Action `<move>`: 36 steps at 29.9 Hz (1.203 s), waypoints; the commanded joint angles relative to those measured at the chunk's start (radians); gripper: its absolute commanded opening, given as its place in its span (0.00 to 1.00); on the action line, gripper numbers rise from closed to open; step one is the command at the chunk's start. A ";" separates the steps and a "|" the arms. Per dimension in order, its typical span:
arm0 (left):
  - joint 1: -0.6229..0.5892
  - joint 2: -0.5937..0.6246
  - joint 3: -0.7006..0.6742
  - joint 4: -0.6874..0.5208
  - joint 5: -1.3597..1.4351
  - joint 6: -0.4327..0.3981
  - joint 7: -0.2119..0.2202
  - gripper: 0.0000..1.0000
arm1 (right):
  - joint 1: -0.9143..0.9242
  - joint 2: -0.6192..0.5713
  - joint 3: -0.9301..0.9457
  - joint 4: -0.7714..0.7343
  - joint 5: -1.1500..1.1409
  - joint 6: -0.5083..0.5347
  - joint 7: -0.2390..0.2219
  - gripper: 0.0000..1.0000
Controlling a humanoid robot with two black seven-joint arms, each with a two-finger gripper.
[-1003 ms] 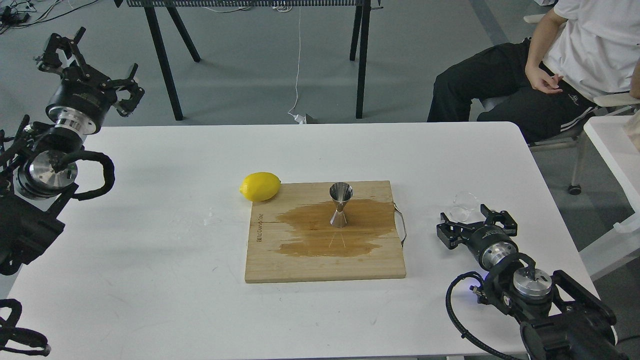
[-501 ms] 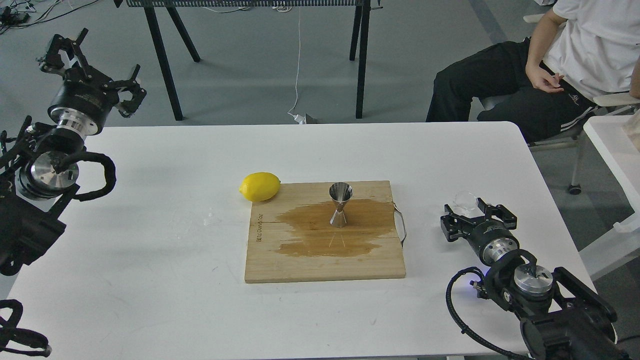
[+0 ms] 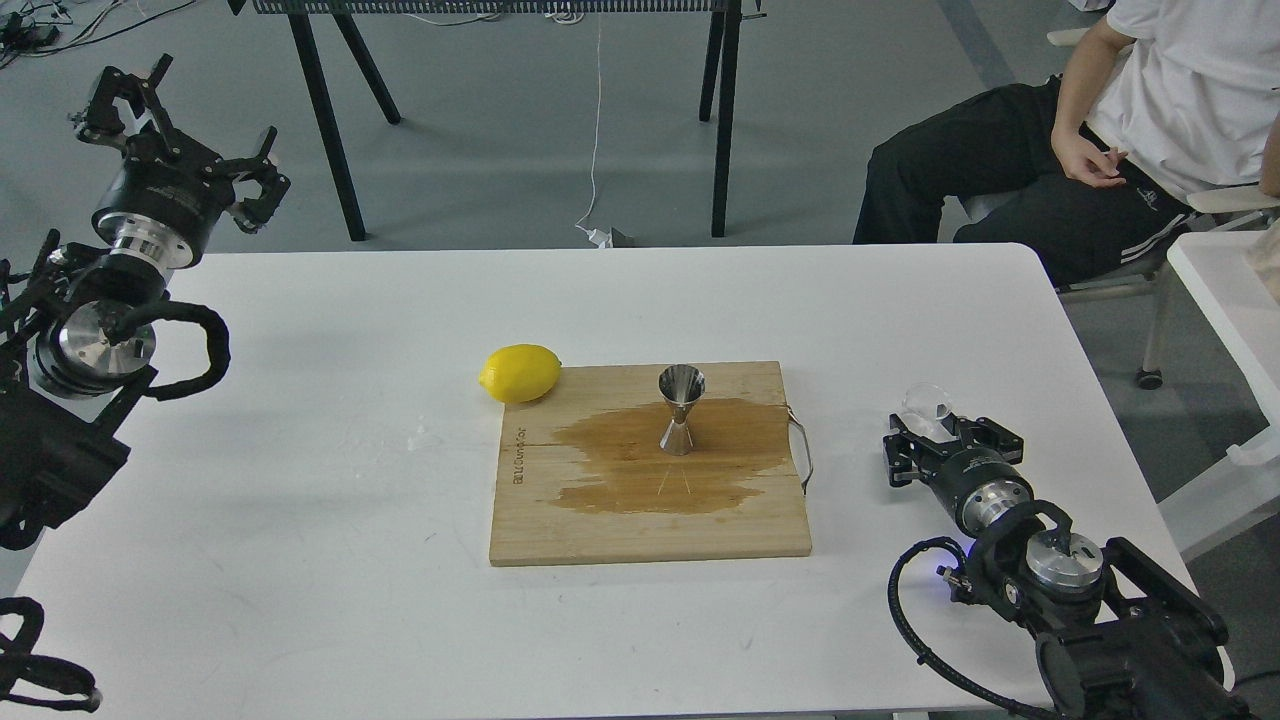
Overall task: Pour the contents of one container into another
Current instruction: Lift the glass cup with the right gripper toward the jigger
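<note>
Right gripper [image 3: 935, 432], right of frame, has its fingers set closely around the glass cup [image 3: 927, 404]; full closure cannot be told. Steel jigger [image 3: 681, 409] stands upright, centre, on the wet cutting board [image 3: 650, 520]. Left gripper [image 3: 175, 130] hangs spread and empty, upper left. Lift, carry and pour remain.

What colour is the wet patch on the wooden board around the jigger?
Darker brown than the pale wooden board; the wet patch surrounds the jigger. Seen in the head view.

both black arms carry silver metal rings, looped black cables and skeletal black tools.
</note>
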 commanded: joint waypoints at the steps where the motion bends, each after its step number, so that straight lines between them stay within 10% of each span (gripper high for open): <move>1: 0.000 0.004 0.000 0.000 0.000 0.001 0.000 1.00 | 0.000 0.000 0.000 0.011 0.002 0.011 -0.013 0.44; 25: 0.003 0.030 0.000 -0.001 0.000 0.001 -0.017 1.00 | -0.035 -0.099 -0.057 0.629 -0.316 -0.216 0.001 0.36; 36: 0.005 0.037 0.000 -0.001 0.000 0.001 -0.017 1.00 | 0.003 -0.023 -0.086 0.660 -0.648 -0.330 0.001 0.37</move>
